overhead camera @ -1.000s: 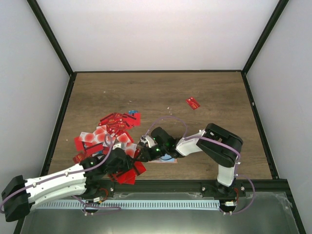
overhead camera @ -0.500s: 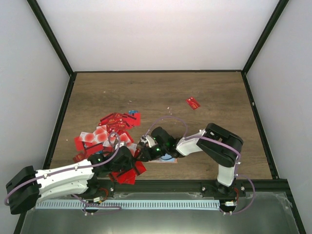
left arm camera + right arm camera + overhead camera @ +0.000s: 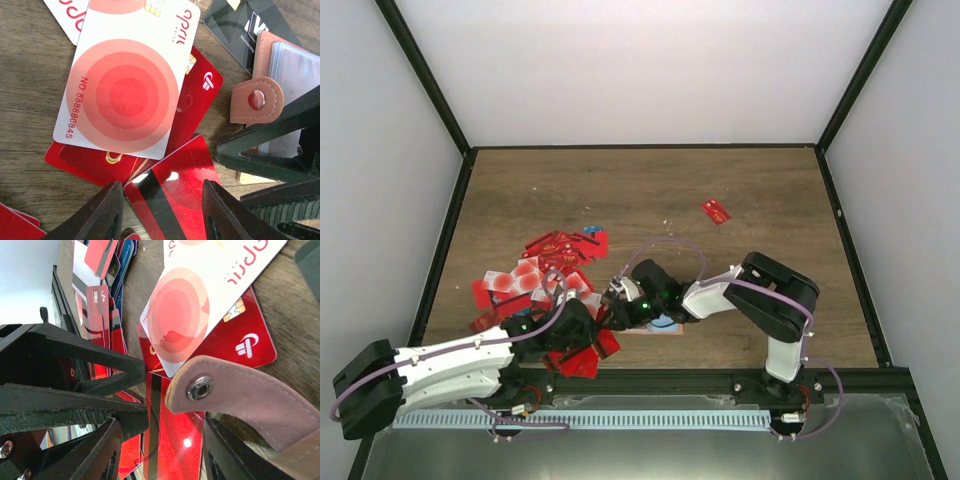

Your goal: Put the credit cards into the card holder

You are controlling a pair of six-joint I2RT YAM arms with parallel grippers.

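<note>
Red, pink-white and dark credit cards (image 3: 550,265) lie heaped at the front left. The salmon-tan card holder (image 3: 660,323) lies beside them, its snap tab (image 3: 255,100) toward the pile. My left gripper (image 3: 586,324) is open low over the pile. In the left wrist view, the left gripper (image 3: 162,189) straddles a red card with a black stripe (image 3: 175,205). My right gripper (image 3: 617,303) is open at the holder's edge. In the right wrist view, the right gripper (image 3: 162,420) has the tab (image 3: 240,395) across it, with the striped red card (image 3: 172,450) below.
A lone red card (image 3: 716,211) lies far back right. A pink-white card (image 3: 125,95) overlaps red cards, and a black card (image 3: 240,25) lies by the holder (image 3: 287,60). The right gripper's fingers (image 3: 265,142) cross the holder very close to my left fingers (image 3: 100,360).
My left arm has slid a little to the right, bringing its gripper closer to the right gripper and the holder. The right gripper has barely shifted.
</note>
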